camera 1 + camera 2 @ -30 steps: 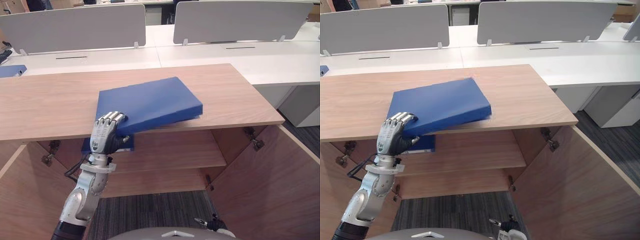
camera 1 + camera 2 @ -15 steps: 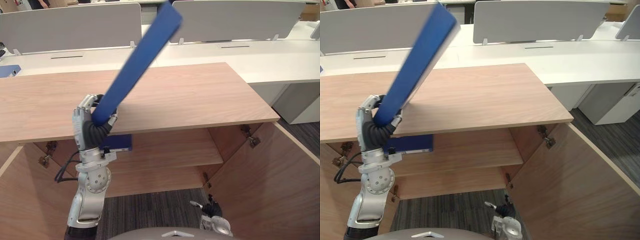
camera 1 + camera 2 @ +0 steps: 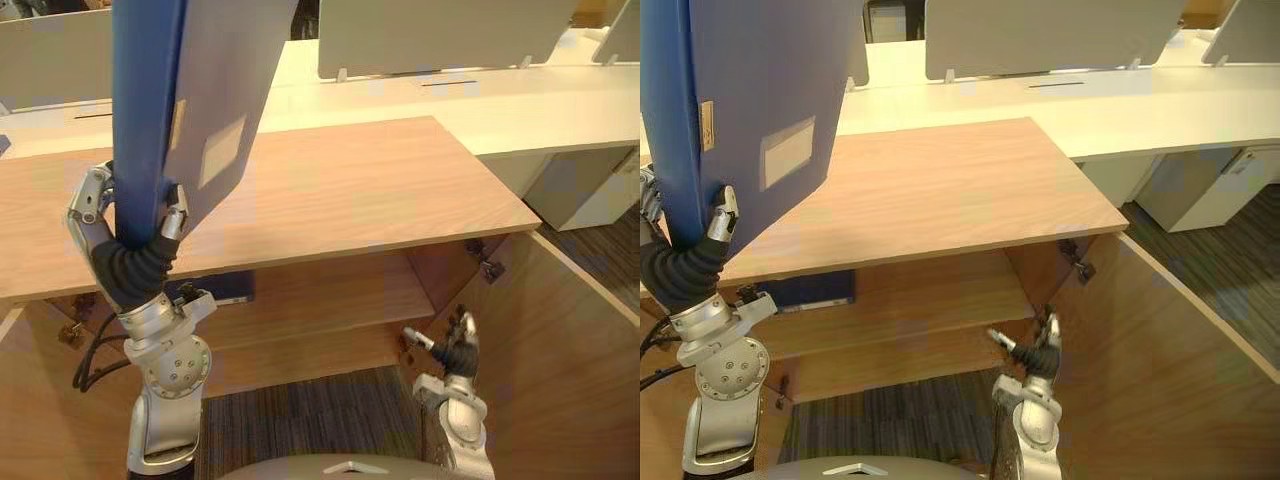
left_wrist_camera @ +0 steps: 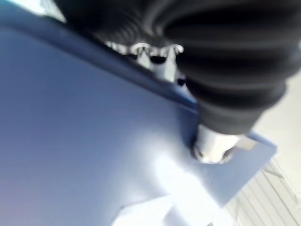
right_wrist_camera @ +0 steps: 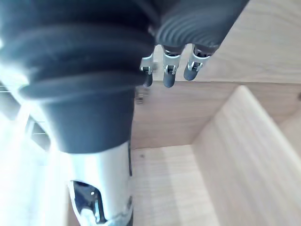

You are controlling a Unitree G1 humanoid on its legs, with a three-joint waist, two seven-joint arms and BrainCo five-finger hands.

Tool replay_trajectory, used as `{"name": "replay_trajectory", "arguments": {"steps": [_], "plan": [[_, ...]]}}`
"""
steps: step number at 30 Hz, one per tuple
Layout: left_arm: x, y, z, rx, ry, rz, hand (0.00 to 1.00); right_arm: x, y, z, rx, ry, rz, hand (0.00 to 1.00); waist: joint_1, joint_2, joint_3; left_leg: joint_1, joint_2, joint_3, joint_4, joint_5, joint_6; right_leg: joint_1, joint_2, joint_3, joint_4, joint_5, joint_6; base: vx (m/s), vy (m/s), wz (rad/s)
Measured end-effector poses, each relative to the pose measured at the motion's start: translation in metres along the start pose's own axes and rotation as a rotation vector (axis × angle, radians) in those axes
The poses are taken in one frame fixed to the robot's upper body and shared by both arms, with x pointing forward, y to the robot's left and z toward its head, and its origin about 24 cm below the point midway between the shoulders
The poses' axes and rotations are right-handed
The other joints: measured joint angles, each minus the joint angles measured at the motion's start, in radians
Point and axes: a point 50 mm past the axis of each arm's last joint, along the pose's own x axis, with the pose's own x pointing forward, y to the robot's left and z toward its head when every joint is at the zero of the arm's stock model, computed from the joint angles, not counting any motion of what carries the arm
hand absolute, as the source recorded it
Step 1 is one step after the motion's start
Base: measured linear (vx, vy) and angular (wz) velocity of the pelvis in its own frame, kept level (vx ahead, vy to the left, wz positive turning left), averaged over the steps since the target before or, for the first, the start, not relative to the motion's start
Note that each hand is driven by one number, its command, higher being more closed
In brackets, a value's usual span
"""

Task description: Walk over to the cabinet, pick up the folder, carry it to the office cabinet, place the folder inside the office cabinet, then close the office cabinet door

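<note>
Already the pick-up looks done: the left hand (image 3: 92, 208) has fingers and thumb curled round the lower end of the blue folder (image 3: 150, 100), clamping its spine, and holds it nearly upright in the air above the front left part of the cabinet top (image 3: 380, 190), touching no surface. In the left wrist view the thumb (image 4: 212, 143) presses flat against the blue cover. The right hand (image 3: 458, 350) hangs low before the open cabinet, just beside the right door (image 3: 570, 340), its fingers loosely spread and holding nothing. Below the top, both doors stand open and the shelf (image 3: 330, 300) shows, with a second blue folder (image 3: 225, 288) lying at its left end. What remains, by my reading, is the carry down and in, setting the folder inside, then shutting the door; none of that has begun. Compared with a second ago, the folder has left the cabinet top, where it lay flat with the left hand gripping its front corner; half a second ago it was slanted with its far end high over the top, and now it has swung up close to vertical and nearer the head. The right hand, then barely at the bottom edge, has risen to shelf height. The whole view has also shifted a little, so the head has moved as well.
</note>
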Motion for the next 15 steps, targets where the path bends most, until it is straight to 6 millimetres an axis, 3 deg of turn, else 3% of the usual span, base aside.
{"name": "replay_trajectory", "arguments": {"steps": [7,15], "plan": [[-0.003,-0.006,0.007,-0.114,0.004,-0.034,1.0,-0.001,0.01,0.061,0.09,-0.301,0.015,0.0,0.001,0.005,0.016,0.01,-0.003,0.023,0.0,-0.013,0.004,-0.001,-0.002,0.023,0.0,0.001,0.002,0.01,0.0,-0.1],[-0.006,-0.011,0.012,-0.236,0.016,-0.088,1.0,0.001,0.036,0.105,0.183,-0.532,0.132,0.0,0.002,0.005,0.018,0.011,-0.003,0.025,0.0,-0.013,0.004,-0.001,-0.001,0.024,0.0,0.002,0.003,0.0,0.0,0.0]]}}
